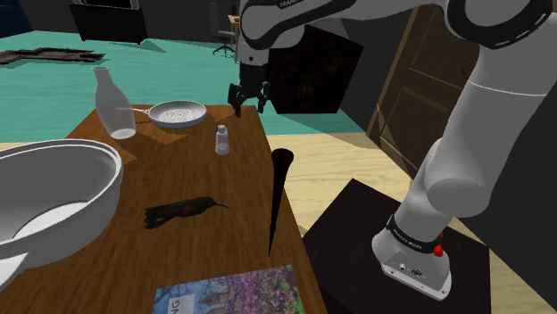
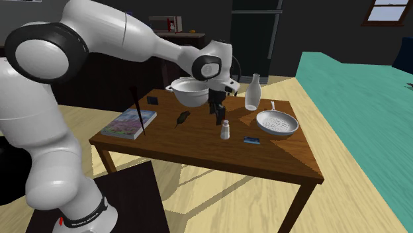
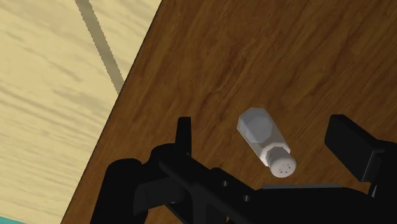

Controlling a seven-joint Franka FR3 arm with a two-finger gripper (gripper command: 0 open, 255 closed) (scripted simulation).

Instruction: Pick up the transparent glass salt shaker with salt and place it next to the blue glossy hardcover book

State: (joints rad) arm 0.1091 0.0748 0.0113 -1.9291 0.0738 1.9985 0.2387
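Observation:
The salt shaker (image 1: 222, 139) is a small clear bottle with a pale cap, standing upright on the wooden table (image 1: 241, 178) near the edge facing the stand. My black gripper (image 1: 249, 98) hangs open above it. Along the hand, the shaker (image 3: 266, 141) shows between the two spread fingers (image 3: 184, 130), and neither touches it. The book (image 1: 228, 293), with a blue and purple flowered cover, lies flat at the table's near end. From the other side, the gripper (image 2: 218, 114) hovers just over the shaker (image 2: 225, 130), and the book (image 2: 130, 123) lies at the left end.
A large white bowl (image 1: 54, 192), a white bottle (image 1: 114, 103) and a white pan (image 1: 178, 113) stand on the table. A dark feather-like object (image 1: 183, 211) lies between shaker and book. A thin dark upright piece (image 1: 279, 192) stands at the table's edge. A small blue item (image 2: 251, 139) lies beside the shaker.

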